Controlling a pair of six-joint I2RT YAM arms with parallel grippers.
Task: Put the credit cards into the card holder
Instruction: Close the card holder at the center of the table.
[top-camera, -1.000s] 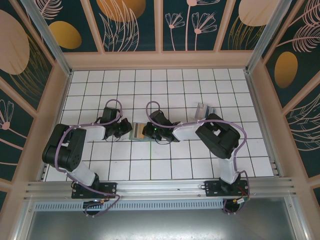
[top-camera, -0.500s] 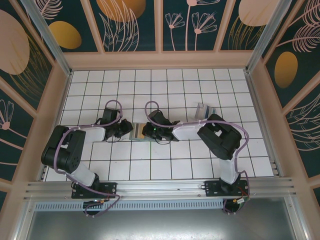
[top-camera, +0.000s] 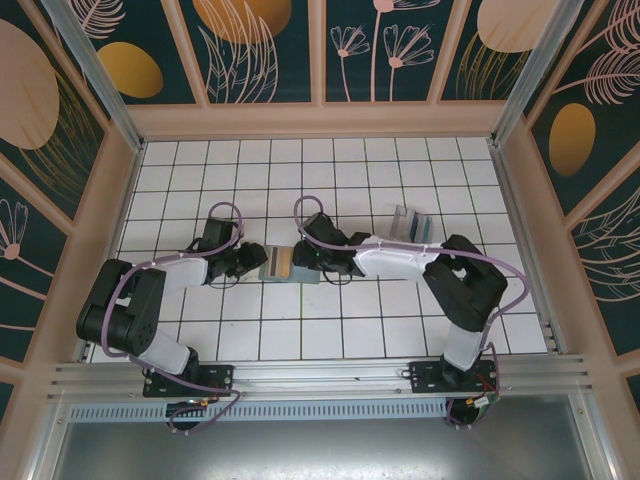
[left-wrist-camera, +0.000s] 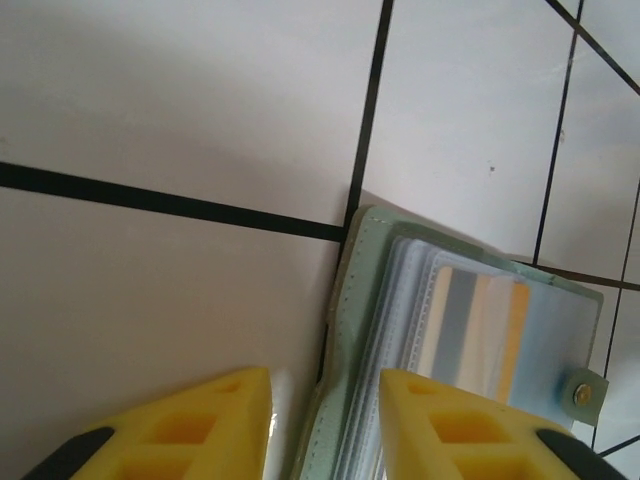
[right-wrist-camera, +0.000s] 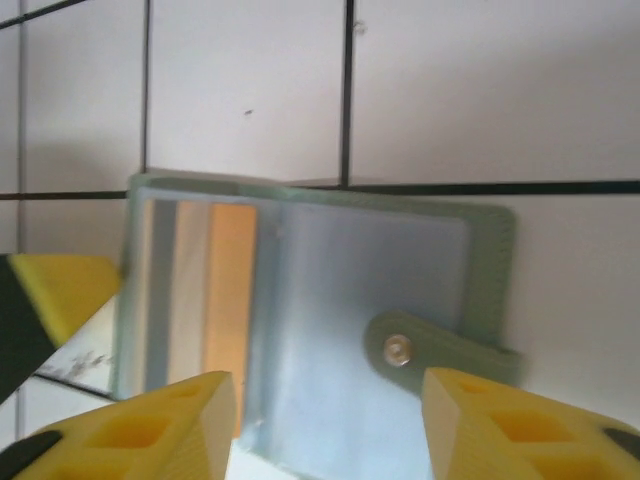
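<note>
Top camera hangs high behind the arm bases (top-camera: 190, 380), looking down across the whole tiled table (top-camera: 200, 330). Left wrist view sits low and tight; right wrist view, just as close, faces it from the other side, all three sharing the card holder (right-wrist-camera: 300, 290)

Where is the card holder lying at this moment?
In the top view, the card holder lies on the white tiles near the middle, directly between the left gripper and the right gripper, left of the clear tray.
</note>
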